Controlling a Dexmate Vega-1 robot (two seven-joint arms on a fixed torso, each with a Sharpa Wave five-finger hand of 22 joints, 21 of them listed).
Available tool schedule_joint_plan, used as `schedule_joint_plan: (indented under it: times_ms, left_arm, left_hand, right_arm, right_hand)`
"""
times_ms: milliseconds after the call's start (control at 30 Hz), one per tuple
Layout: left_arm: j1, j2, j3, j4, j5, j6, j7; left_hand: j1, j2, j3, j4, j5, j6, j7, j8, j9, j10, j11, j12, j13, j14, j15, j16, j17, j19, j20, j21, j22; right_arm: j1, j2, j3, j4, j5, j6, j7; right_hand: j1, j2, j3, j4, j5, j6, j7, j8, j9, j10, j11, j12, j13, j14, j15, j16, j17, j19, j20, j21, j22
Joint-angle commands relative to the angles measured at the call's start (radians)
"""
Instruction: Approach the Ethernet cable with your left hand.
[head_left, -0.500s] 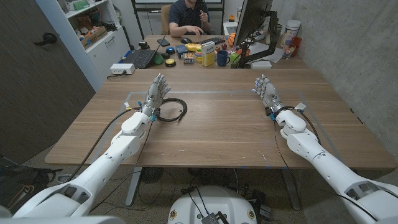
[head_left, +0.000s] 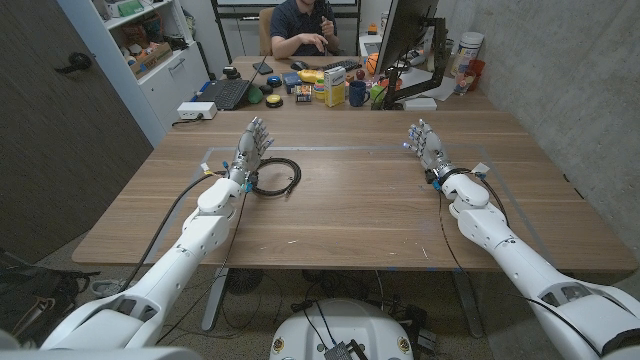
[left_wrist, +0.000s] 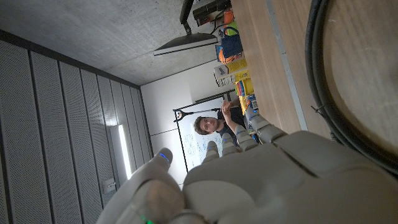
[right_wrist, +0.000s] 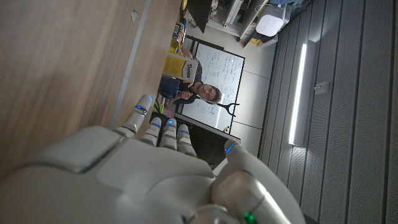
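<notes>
Head view: the left hand (head_left: 252, 150), fingers spread and holding nothing, stands just beside the coiled Ethernet cable (head_left: 279, 177), which lies at its 4 o'clock. The right hand (head_left: 425, 145), also open-fingered, has bare wooden table (head_left: 360, 190) around it. Left wrist view: the cable (left_wrist: 333, 93) curves close beside the hand's little-finger edge.

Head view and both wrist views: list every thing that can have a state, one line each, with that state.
left hand: fingers apart, holding nothing, just beside the cable coil.
right hand: fingers apart, holding nothing, over bare table.
Ethernet cable: coiled in a loop, lying on the table, not gripped.
laptop: open, on the far desk.
monitor: standing upright on the far desk; screen not visible.
</notes>
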Motion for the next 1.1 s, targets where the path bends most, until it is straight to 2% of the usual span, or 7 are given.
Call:
schedule_joint_plan:
  times_ms: [33,233,400,700,800,1000,1100]
  left_arm:
    - [0.034,-0.062,-0.068,-0.024,0.087,-0.038,0.076]
    - [0.058,-0.098,-0.092,-0.045,0.142,-0.072,0.173]
    - [0.076,-0.105,-0.093,-0.077,0.255,-0.087,0.293]
    - [0.082,-0.106,-0.083,-0.113,0.539,-0.122,0.548]
    - [0.081,-0.113,-0.083,-0.121,0.587,-0.127,0.597]
    - [0.084,-0.090,-0.069,-0.169,0.750,-0.075,0.703]
    - [0.083,-0.070,-0.055,-0.195,0.829,-0.034,0.740]
  left_hand:
    - [-0.008,0.100,0.019,0.015,0.006,0.024,0.026,0.013,0.003,0.021,0.008,0.014,0.005,0.012,0.006,0.008,0.005,0.000,0.031,-0.006,0.004]
    - [-0.008,0.114,0.029,0.020,0.006,0.036,0.031,0.015,0.003,0.036,0.007,0.016,0.005,0.024,0.006,0.011,0.005,0.005,0.035,-0.006,0.005]
    - [-0.009,0.110,0.033,0.019,0.005,0.014,0.003,0.004,0.004,0.028,0.009,0.010,0.006,0.020,0.007,0.007,0.005,-0.008,0.033,-0.013,0.005]
    - [-0.006,0.099,0.039,0.014,0.003,0.030,-0.026,0.009,0.004,0.039,-0.007,0.011,0.006,0.034,-0.006,0.008,0.004,-0.020,0.062,-0.020,0.006]
    - [-0.001,0.090,0.042,0.007,0.003,0.034,-0.035,0.008,0.003,0.034,-0.011,0.007,0.006,0.048,0.022,0.010,0.004,-0.016,0.091,-0.020,0.005]
    - [0.017,0.080,0.051,-0.008,0.003,0.037,-0.086,0.007,0.002,0.030,-0.016,0.004,0.006,0.048,0.003,0.004,0.002,-0.017,0.110,-0.025,0.003]
    - [0.035,0.076,0.065,-0.021,0.003,0.021,-0.116,0.000,0.002,-0.007,-0.046,-0.008,0.005,0.014,-0.022,-0.014,0.001,-0.031,0.107,-0.034,0.001]
  right_arm:
    - [-0.001,0.043,0.054,0.020,-0.044,-0.005,0.033]
    - [-0.009,0.050,0.071,0.014,-0.058,-0.008,0.038]
    - [-0.020,0.055,0.085,0.003,-0.062,-0.016,0.039]
    - [-0.032,0.058,0.103,-0.009,-0.070,-0.024,0.044]
    - [-0.036,0.060,0.109,-0.011,-0.071,-0.027,0.045]
    - [-0.037,0.064,0.116,-0.004,-0.076,-0.023,0.050]
    - [-0.033,0.068,0.119,0.004,-0.074,-0.024,0.056]
  right_hand:
    - [0.002,0.020,0.004,-0.002,0.006,-0.002,0.008,0.005,0.004,-0.001,0.010,0.004,0.001,-0.006,0.000,0.002,0.005,-0.004,0.000,-0.002,0.005]
    - [0.002,0.021,0.003,-0.002,0.006,-0.003,0.011,0.004,0.004,0.000,0.006,0.004,0.001,-0.005,0.000,0.001,0.005,-0.003,-0.001,-0.005,0.005]
    - [0.002,0.021,0.002,-0.002,0.007,-0.003,0.011,0.004,0.004,0.002,0.007,0.005,0.001,-0.003,-0.003,0.000,0.005,-0.002,0.000,-0.008,0.005]
    - [0.002,0.021,0.001,-0.002,0.007,-0.004,0.011,0.004,0.004,0.000,0.007,0.004,0.001,-0.003,-0.002,-0.002,0.005,-0.001,0.000,-0.012,0.005]
    - [0.002,0.021,0.001,-0.002,0.007,-0.004,0.011,0.004,0.004,0.001,0.007,0.004,0.001,-0.003,-0.003,-0.003,0.005,0.000,0.000,-0.013,0.005]
    - [0.002,0.021,-0.001,-0.002,0.007,-0.003,0.012,0.005,0.004,0.001,0.003,0.004,0.001,-0.002,-0.005,-0.004,0.005,0.001,0.000,-0.016,0.005]
    - [0.002,0.021,-0.001,-0.002,0.007,-0.004,0.011,0.005,0.004,0.001,0.004,0.004,0.001,-0.002,-0.005,-0.005,0.005,0.001,0.000,-0.018,0.005]
